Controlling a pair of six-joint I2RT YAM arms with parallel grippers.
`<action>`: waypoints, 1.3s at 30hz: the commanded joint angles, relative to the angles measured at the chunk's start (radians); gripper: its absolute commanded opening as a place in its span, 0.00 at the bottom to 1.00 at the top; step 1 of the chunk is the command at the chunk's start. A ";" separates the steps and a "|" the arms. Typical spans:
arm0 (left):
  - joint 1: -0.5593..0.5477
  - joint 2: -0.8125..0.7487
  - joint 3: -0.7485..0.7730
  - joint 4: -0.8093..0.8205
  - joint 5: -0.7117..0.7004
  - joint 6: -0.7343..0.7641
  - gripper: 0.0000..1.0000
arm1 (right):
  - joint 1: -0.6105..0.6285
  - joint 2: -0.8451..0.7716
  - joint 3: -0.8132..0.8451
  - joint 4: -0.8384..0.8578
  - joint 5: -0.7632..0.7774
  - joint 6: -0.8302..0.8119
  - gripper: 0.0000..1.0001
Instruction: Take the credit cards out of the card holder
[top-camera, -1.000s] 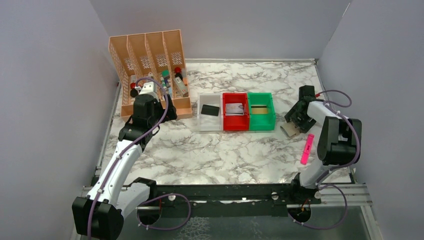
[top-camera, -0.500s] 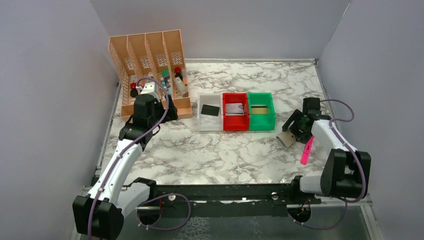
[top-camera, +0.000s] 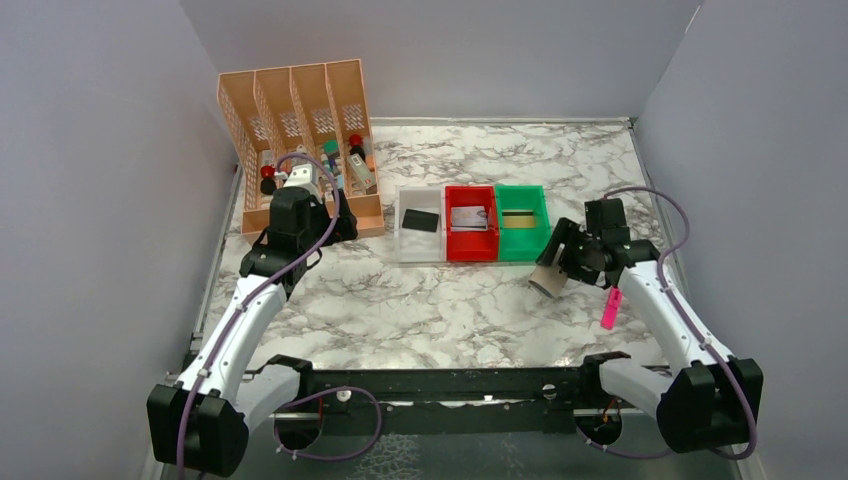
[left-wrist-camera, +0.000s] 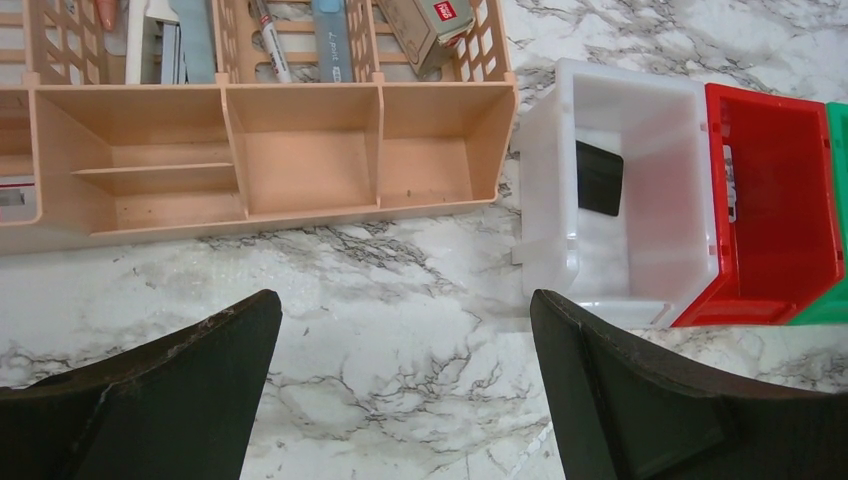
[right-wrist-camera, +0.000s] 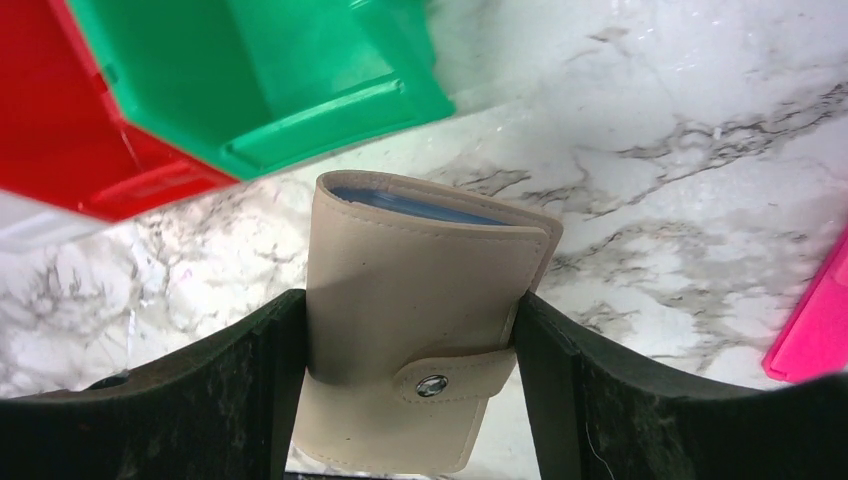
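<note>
My right gripper (top-camera: 553, 272) is shut on the card holder (top-camera: 547, 281), a tan wallet folded closed with a snap strap, held just in front of the green bin. In the right wrist view the card holder (right-wrist-camera: 420, 290) sits between the gripper's (right-wrist-camera: 410, 305) two fingers, a blue-grey edge showing at its top. A black card (top-camera: 420, 220) lies in the white bin, a silver-grey card (top-camera: 468, 217) in the red bin, and a gold-striped card (top-camera: 517, 217) in the green bin. My left gripper (top-camera: 338, 226) is open and empty (left-wrist-camera: 400, 330) near the orange organizer; the black card (left-wrist-camera: 598, 178) shows ahead of it.
White bin (top-camera: 405, 252), red bin (top-camera: 470, 255) and green bin (top-camera: 526, 252) stand in a row mid-table. The orange slotted organizer (top-camera: 300, 100) with pens stands at the back left. A pink marker (top-camera: 611, 300) lies right of the right gripper. Grey walls close both sides.
My right gripper has carried the card holder left and nearer, from just right of the green bin to in front of it. The left arm has barely moved.
</note>
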 joint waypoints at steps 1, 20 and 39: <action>0.005 0.008 -0.004 0.040 0.034 -0.012 0.99 | 0.070 -0.039 0.054 -0.081 -0.014 -0.034 0.75; 0.006 0.006 -0.046 0.053 0.039 -0.073 0.99 | 0.948 0.506 0.205 0.136 0.233 0.366 0.78; -0.199 -0.007 -0.292 0.266 0.339 -0.310 0.95 | 0.949 0.336 0.107 0.135 0.308 0.214 0.85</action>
